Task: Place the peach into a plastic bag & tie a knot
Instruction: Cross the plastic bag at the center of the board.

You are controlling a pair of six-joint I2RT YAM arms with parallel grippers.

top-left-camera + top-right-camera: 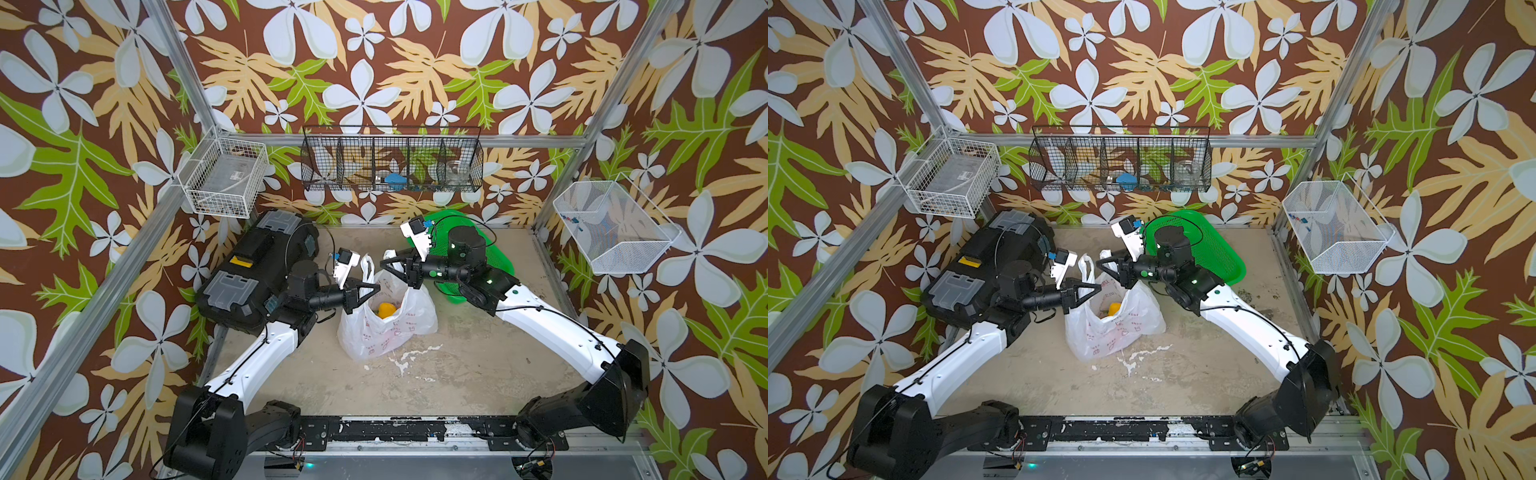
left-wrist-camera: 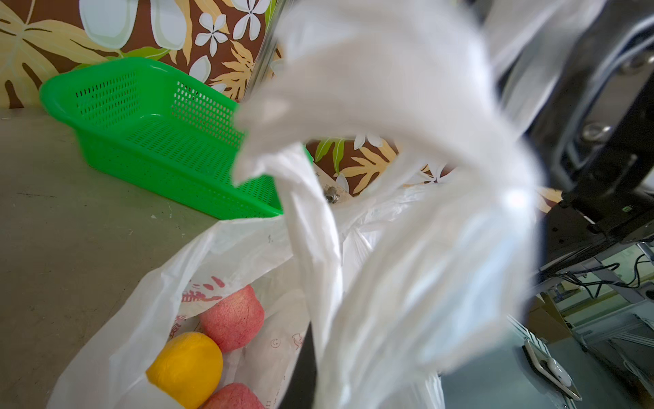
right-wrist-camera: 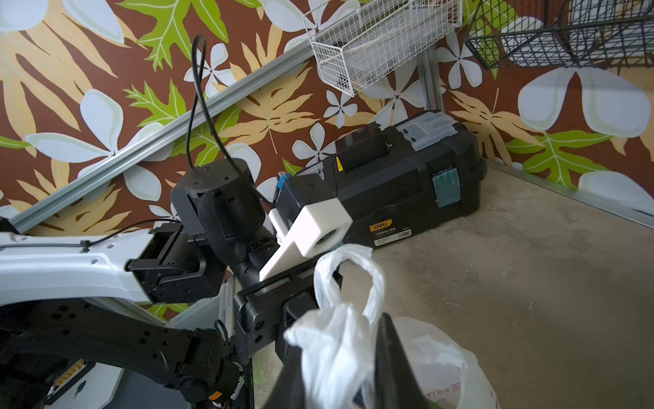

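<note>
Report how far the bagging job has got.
Done: a peach lies inside the open bag. In hand: the left gripper and right gripper each pinch one of its handles. Remaining: tying the handles together.

- One plastic bag [image 1: 386, 332] out there, and count two loop handles [image 1: 367, 268] [image 1: 390, 254] on it.
- Inside it, from the left wrist view: two pink-red peaches [image 2: 233, 317] [image 2: 233, 396] and one yellow fruit [image 2: 185, 366], so three pieces in all.
- Two grippers in shot: left gripper [image 1: 376, 287], right gripper [image 1: 384, 262].
- One green basket [image 2: 116, 95], one black toolbox [image 1: 253, 270].
- Up on the walls, two white wire baskets [image 1: 226, 176] [image 1: 615, 226], plus one black wire rack [image 1: 392, 160], five compartments across.
</note>
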